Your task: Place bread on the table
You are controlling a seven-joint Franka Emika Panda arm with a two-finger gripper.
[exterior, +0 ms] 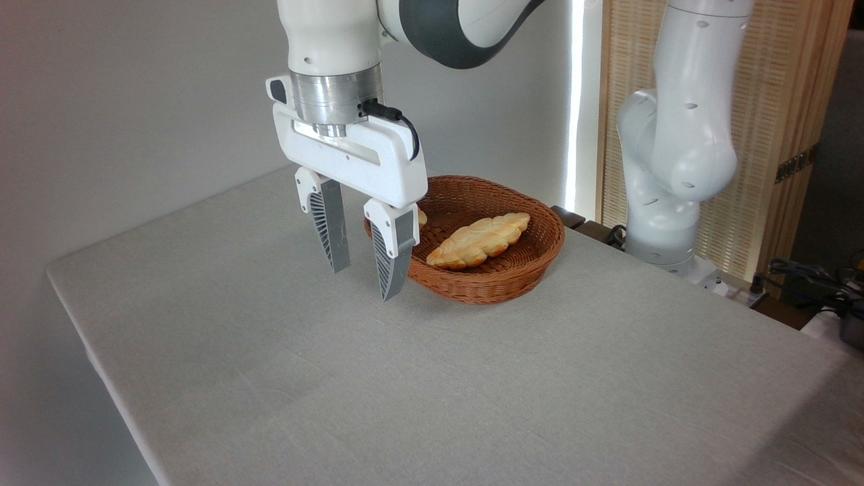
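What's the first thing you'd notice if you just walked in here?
The big white gripper hanging open and empty above the grey table, left of centre. Right behind it sits a brown wicker basket holding a long pale braided loaf. A tiny bit of another bread peeks out from behind the gripper, mostly hidden.

The arm (675, 135) is glossy white with rounded links, small dark screw holes and a dark grey joint band. A silver metal ring tops the white end effector (364, 273), whose grey ribbed fingers (332, 226) taper; a black cable plugs in beside it.
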